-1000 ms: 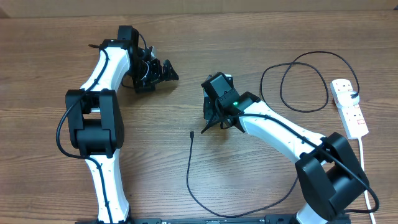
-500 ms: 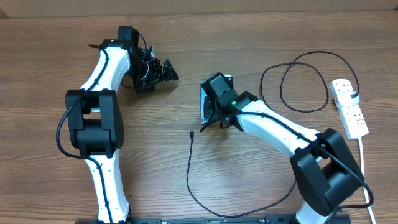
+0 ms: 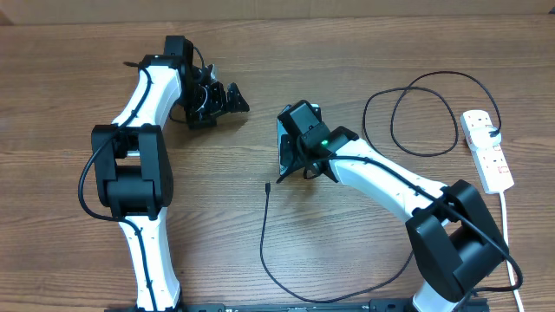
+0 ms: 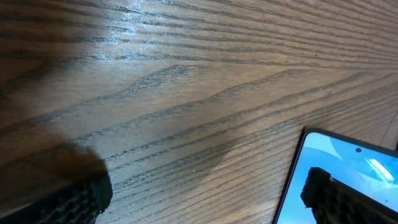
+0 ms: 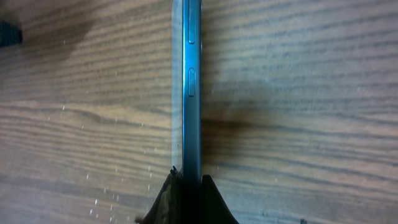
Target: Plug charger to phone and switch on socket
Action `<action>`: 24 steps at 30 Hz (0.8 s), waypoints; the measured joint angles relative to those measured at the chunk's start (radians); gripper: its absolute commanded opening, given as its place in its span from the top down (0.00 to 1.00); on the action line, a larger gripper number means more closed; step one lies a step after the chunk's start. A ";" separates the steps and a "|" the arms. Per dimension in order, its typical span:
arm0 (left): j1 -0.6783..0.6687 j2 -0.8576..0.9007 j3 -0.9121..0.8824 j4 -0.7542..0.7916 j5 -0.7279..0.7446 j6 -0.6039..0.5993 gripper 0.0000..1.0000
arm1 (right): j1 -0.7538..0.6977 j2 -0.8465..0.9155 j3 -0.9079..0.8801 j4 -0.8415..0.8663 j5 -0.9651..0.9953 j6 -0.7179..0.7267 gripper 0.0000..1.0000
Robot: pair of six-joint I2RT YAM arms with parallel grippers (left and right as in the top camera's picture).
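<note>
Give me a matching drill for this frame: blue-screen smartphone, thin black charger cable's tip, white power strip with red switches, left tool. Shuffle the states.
Things:
1. blue-screen smartphone
2. thin black charger cable's tip
3. white power strip with red switches
4. left tool

States:
A. open, empty
B. far right of the wooden table
C. loose on the wood, unplugged
D. on edge, pinched in the right tool

Pairs: 1-D, 2-C, 3-B, 4-A

open wood [image 3: 256,139] between left hand [image 3: 234,100] and phone [image 5: 191,93]; charger [image 3: 263,230] loops lie before socket [image 3: 487,152].
</note>
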 measured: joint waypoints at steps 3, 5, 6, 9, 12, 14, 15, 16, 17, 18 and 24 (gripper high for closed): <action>0.000 0.000 0.000 0.000 0.000 0.000 0.00 | -0.032 -0.002 0.000 -0.008 -0.073 -0.004 0.96; 0.000 0.000 0.000 0.000 0.000 0.000 0.00 | -0.063 -0.002 0.000 -0.013 -0.136 -0.014 0.96; 0.000 0.000 0.000 0.000 0.000 0.000 0.00 | -0.079 -0.002 0.000 -0.017 -0.168 -0.020 0.96; 0.000 0.000 0.000 0.001 0.000 0.000 0.00 | -0.131 -0.002 -0.001 -0.018 -0.265 -0.042 0.96; 0.000 0.000 0.000 0.013 0.000 0.000 0.00 | -0.183 -0.002 -0.001 -0.023 -0.357 -0.053 0.96; 0.000 0.000 0.000 0.014 0.000 0.000 0.00 | -0.212 -0.002 -0.002 -0.025 -0.414 -0.058 0.96; 0.000 0.000 0.000 0.014 0.000 0.000 0.00 | -0.227 -0.002 -0.002 -0.026 -0.444 -0.064 0.96; 0.000 0.000 0.000 0.014 0.000 0.000 0.01 | -0.239 -0.002 -0.002 -0.027 -0.469 -0.069 0.96; 0.000 0.000 0.000 0.014 0.000 0.000 0.01 | -0.249 -0.002 -0.002 -0.027 -0.495 -0.074 0.96; 0.000 0.000 0.000 0.014 0.000 0.000 0.00 | -0.259 -0.002 -0.002 -0.027 -0.525 -0.084 0.96; 0.000 0.000 0.000 0.014 0.000 -0.002 0.01 | -0.314 -0.002 -0.002 -0.028 -0.676 -0.125 0.96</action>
